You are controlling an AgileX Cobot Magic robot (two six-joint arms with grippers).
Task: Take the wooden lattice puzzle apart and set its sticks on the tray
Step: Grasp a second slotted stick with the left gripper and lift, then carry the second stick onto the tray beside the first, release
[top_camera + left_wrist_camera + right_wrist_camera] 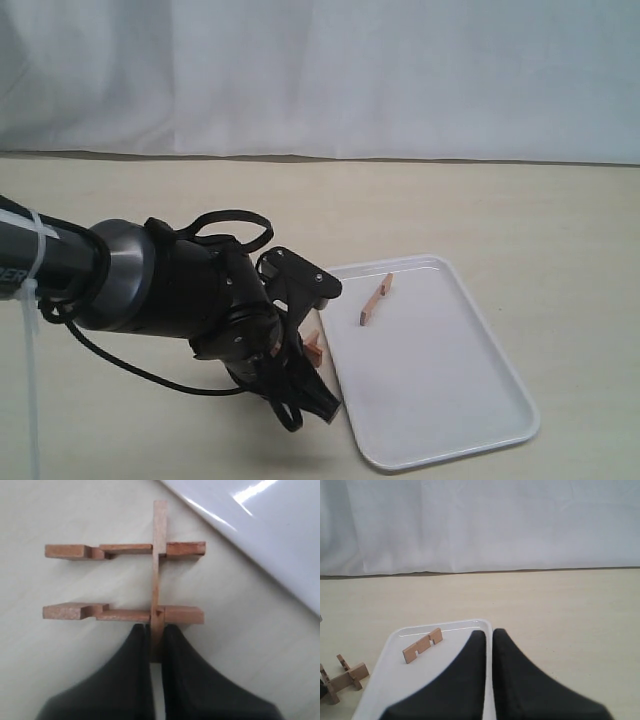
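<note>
Black left fingers pinching one stick of the lattice puzzle, right fingers pressed together, empty

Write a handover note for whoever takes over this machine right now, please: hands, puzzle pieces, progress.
Left gripper: fingers shut on the crossing stick of the wooden lattice puzzle, which sits on the table beside the tray.
Right gripper: fingers shut, empty.
Done: one loose stick on the tray.
Left: three interlocked sticks to separate and move over.
</note>
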